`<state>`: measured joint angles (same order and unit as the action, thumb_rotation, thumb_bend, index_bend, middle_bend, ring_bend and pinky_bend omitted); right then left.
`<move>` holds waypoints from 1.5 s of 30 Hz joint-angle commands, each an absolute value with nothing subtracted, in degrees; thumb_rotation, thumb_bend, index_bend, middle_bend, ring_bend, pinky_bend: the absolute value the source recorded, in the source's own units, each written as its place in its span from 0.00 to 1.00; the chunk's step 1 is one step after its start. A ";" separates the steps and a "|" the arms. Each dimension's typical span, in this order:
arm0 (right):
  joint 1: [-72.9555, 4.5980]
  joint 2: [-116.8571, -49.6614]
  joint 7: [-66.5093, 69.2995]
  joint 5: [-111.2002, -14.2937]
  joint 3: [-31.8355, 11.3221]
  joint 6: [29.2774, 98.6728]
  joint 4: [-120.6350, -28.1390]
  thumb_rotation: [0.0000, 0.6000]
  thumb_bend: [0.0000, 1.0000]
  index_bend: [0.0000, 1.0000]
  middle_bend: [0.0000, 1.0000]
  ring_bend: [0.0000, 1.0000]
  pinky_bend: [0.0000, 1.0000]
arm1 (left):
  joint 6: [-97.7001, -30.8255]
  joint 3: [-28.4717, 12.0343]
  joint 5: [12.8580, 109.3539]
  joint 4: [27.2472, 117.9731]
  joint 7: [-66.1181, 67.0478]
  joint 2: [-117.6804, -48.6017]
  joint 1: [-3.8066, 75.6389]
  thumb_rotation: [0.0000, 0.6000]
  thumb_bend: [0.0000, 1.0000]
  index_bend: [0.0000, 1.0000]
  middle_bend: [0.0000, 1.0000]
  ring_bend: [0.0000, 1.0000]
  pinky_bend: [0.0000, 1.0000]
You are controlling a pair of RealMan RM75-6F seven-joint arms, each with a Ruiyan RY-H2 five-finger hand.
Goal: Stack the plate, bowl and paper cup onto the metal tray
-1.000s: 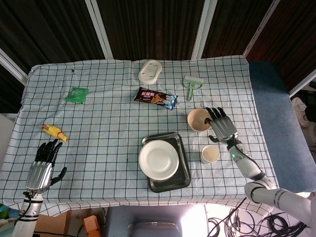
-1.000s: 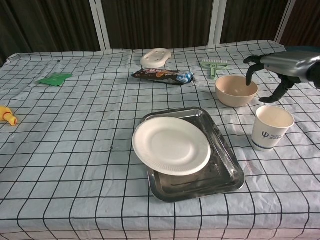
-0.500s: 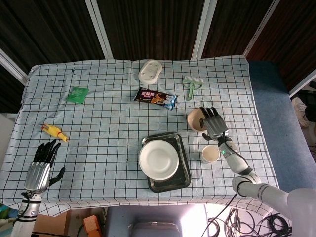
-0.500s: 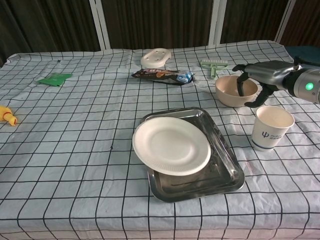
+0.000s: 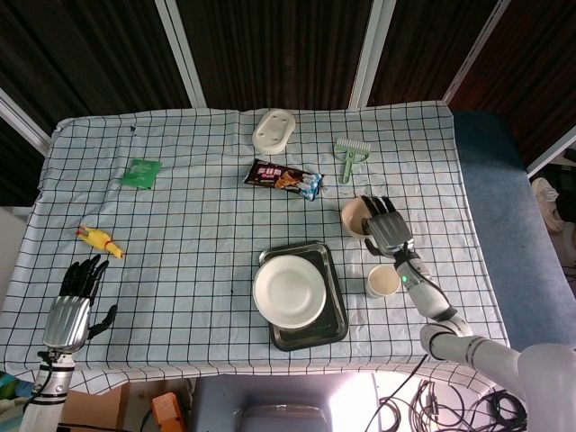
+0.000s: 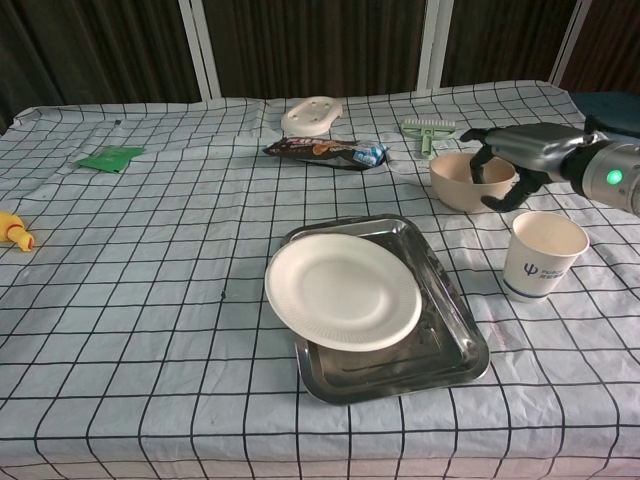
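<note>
A white plate [image 5: 290, 292] [image 6: 342, 290] lies on the metal tray [image 5: 333, 328] [image 6: 455, 320] near the table's front middle. Behind and right of the tray, the beige bowl [image 5: 354, 216] [image 6: 455, 185] sits on the cloth. My right hand [image 5: 385, 227] [image 6: 515, 150] grips its right rim, fingers curled inside and thumb against the outer wall. Just in front of that hand, a paper cup [image 5: 383, 282] [image 6: 541, 253] stands upright. My left hand [image 5: 76, 301] hangs at the front left edge, fingers spread and holding nothing.
At the back lie a snack packet [image 5: 284, 178], a green brush [image 5: 350, 157] and a white dish [image 5: 274, 130]. A green sachet [image 5: 141, 172] and a yellow toy chicken [image 5: 99, 240] lie on the left. The table's right edge runs well to the right of the cup.
My right hand came down and left from above the bowl's right side, and its fingers closed over the rim. The left hand, plate, tray and cup stayed put.
</note>
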<state>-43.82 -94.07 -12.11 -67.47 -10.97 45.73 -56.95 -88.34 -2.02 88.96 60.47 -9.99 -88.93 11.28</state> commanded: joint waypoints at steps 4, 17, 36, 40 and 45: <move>-41.54 -90.97 -8.36 -72.47 -11.67 54.71 -63.30 1.00 0.44 0.67 0.00 0.00 0.00 | -89.22 -3.45 87.70 61.56 -9.36 -88.06 10.81 1.00 0.33 0.00 0.00 0.00 0.00; -38.62 -84.02 -12.62 -88.64 -7.16 68.98 -84.43 1.00 0.45 0.68 0.03 0.00 0.00 | -90.37 -5.27 85.91 63.87 -9.91 -86.17 9.65 1.00 0.33 0.00 0.00 0.00 0.00; -39.17 -94.83 -21.21 -91.20 -2.20 63.62 -81.26 1.00 0.45 0.64 0.04 0.00 0.00 | -92.34 -2.87 89.39 62.09 -15.12 -84.79 8.08 1.00 0.33 0.00 0.00 0.00 0.00; -38.87 -95.69 -22.19 -91.02 -1.80 63.25 -80.29 1.00 0.45 0.63 0.04 0.00 0.00 | -91.87 -2.17 90.18 62.02 -16.09 -84.53 8.22 1.00 0.33 0.00 0.00 0.00 0.00; -38.86 -96.09 -22.87 -90.26 -1.73 62.00 -79.23 1.00 0.45 0.61 0.04 0.00 0.00 | -91.23 -2.06 90.22 61.68 -16.18 -84.88 8.41 1.00 0.33 0.00 0.00 0.00 0.00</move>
<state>-38.81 -95.98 -22.65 -90.43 -1.69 62.25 -79.48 -91.31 -2.05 90.24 61.70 -16.15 -84.82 8.37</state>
